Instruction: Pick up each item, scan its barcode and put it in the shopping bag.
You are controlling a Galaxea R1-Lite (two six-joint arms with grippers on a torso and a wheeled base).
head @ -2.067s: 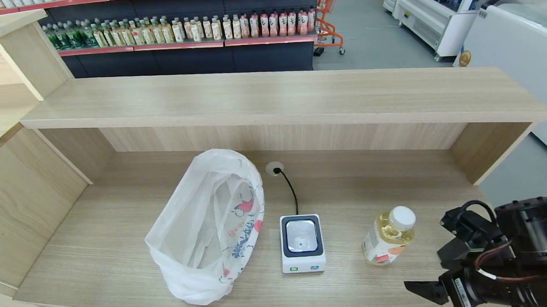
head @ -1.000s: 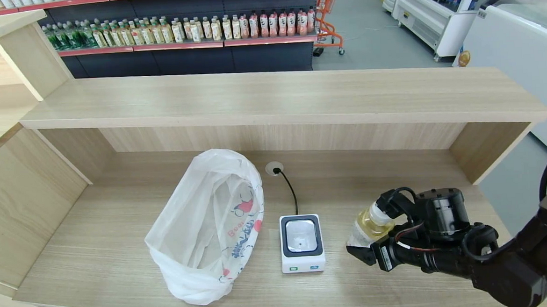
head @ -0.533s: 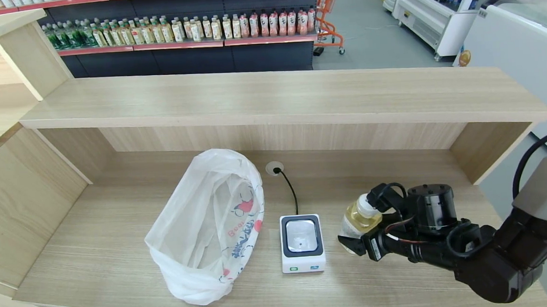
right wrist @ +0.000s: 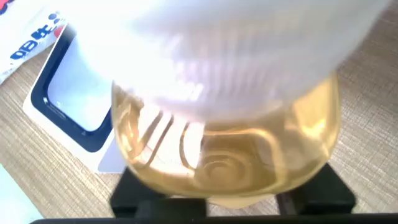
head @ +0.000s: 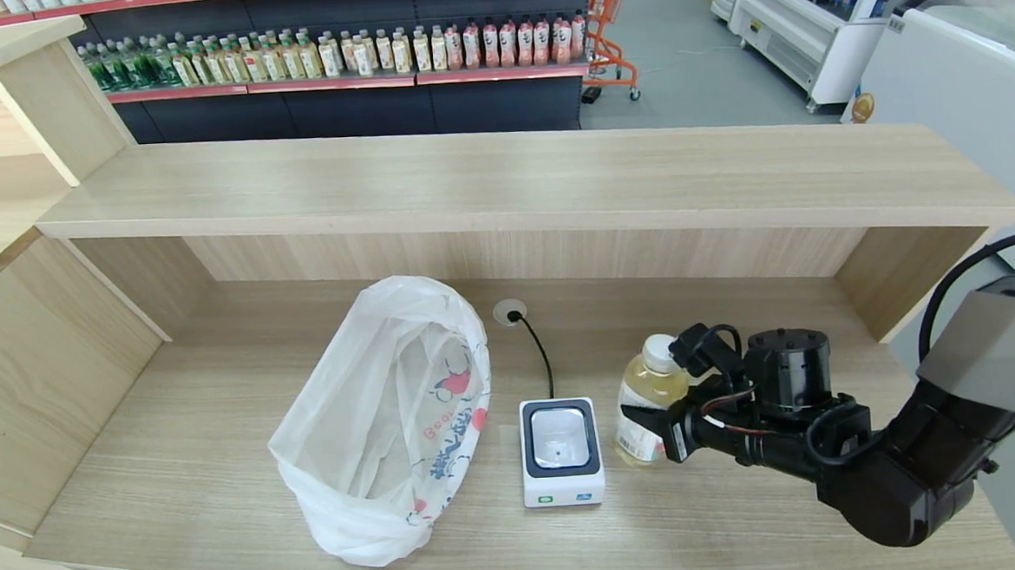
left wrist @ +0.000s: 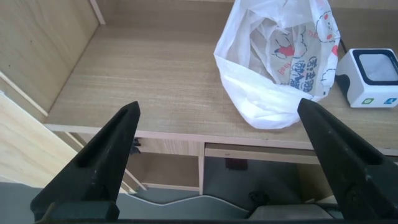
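Observation:
A clear bottle of yellow liquid with a white cap stands upright just right of the white barcode scanner. My right gripper is closing on the bottle's lower body from the right. In the right wrist view the bottle sits between the dark fingers, with the scanner beside it. The white plastic shopping bag stands open left of the scanner. My left gripper hangs open above the counter's front edge, near the bag and scanner.
The scanner's black cable runs back to a hole in the counter. A raised wooden ledge spans the back and a side wall closes the left. Bare counter lies left of the bag.
My right arm came in from the right, open around the bottle, and nudged it left, from well right of the scanner to right beside it. Bag and scanner stayed put.

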